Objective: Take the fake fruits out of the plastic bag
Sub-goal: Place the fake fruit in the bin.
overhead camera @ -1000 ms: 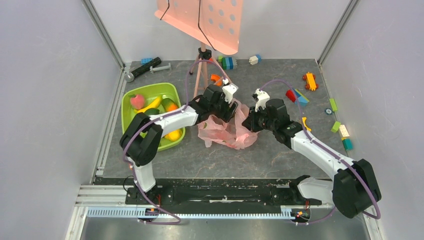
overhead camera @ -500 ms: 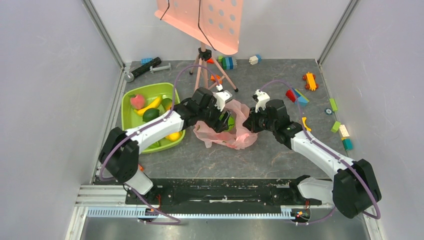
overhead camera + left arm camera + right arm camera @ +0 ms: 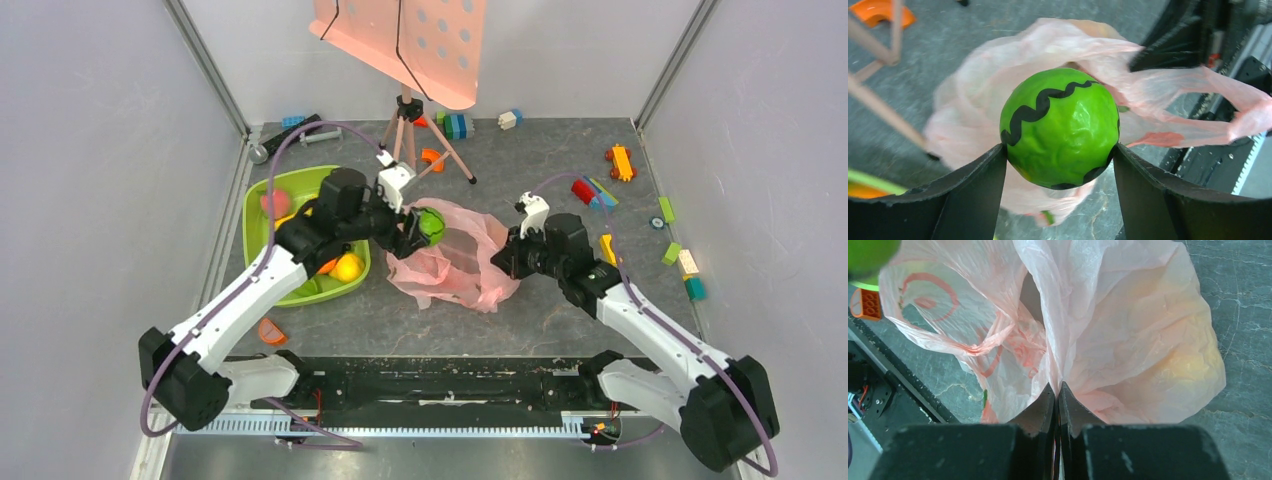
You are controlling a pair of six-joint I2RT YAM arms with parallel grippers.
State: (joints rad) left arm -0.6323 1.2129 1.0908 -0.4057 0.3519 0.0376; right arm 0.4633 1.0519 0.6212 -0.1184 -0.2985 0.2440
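My left gripper point(image 3: 428, 226) is shut on a green watermelon ball point(image 3: 431, 224) with black wavy stripes and holds it above the left edge of the pink plastic bag point(image 3: 455, 258). In the left wrist view the ball point(image 3: 1060, 127) sits between both fingers, with the bag point(image 3: 973, 110) below it. My right gripper point(image 3: 508, 258) is shut on a fold of the bag's right side; the right wrist view shows the jaws pinched on the film point(image 3: 1128, 340). A yellowish shape shows faintly through the bag point(image 3: 1178, 365).
A green bin point(image 3: 352, 190) at the left holds several fruits. A tripod point(image 3: 405, 130) with a rigid pink perforated panel point(image 3: 420, 40) stands behind the bag. Toy blocks point(image 3: 680, 262) and a toy car point(image 3: 621, 160) lie at the right. An orange piece point(image 3: 270, 331) lies near the front left.
My left arm has drawn back to the left out of the bag with the green ball in its jaws. My right gripper has shifted slightly right and nearer, still pinching the bag.
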